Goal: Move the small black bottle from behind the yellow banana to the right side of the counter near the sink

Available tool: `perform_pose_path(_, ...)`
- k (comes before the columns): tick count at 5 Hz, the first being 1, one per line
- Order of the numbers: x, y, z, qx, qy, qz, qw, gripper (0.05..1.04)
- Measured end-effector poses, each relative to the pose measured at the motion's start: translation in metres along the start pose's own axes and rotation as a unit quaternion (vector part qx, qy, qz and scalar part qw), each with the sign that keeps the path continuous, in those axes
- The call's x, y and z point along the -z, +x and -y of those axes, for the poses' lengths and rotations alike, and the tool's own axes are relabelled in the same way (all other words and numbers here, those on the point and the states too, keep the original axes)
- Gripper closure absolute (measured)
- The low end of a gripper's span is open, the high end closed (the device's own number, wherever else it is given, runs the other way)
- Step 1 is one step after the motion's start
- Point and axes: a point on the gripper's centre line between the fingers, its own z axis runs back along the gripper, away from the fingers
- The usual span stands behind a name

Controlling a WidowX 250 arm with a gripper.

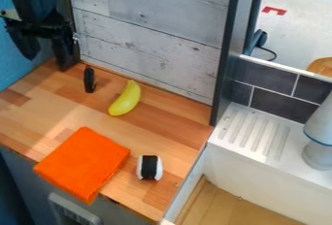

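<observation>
A: Pincer status?
B: Pincer [49, 64] upper left, beside the whitewashed plank wall [152, 30]. Wide, fingers well apart, holding nothing.

A: Nearest item?
B: Small black object [90, 79], on the tabletop [175, 136] near the wall's foot, just right of and below the pincer. Too small to identify.

A: What's around it?
B: Yellow banana [125, 99] to its right, a bit nearer the camera. Orange cloth [83, 165] at the front, folded, one corner over the tabletop's edge. Spool [150, 167] just right of the cloth, white with a black band.

A: Obstructions?
B: Black object sits between pincer and banana. Dark post [228, 54] rises at the tabletop's right end. Past it: white sink [253, 132] with ridged drainboard, dark tiles [277, 106] behind. White item with a blue line [319, 153] at the sink's right side.

A: Markings?
B: Red angular mark [274, 10] on the pale surface top right.

A: Orientation?
B: Black object's long axis runs roughly up-down in view. Banana slants, upper end right, lower end left, bulge toward lower right. Spool's white ends face left and right.
</observation>
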Motion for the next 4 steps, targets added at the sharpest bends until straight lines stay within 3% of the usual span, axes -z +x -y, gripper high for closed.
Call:
perform_pose_path(1, 0.01, -0.004, 0.001, 0.0, -0.005, -0.017, 0.9998, 0.087)
perform_pose_path(2, 0.023, 0.01, 0.009, 0.0, -0.047, -0.018, 0.9987, 0.087)
perform_pose_path(4, 0.049, 0.034, -0.009, 0.013, -0.016, -0.006, 0.9998, 0.087)
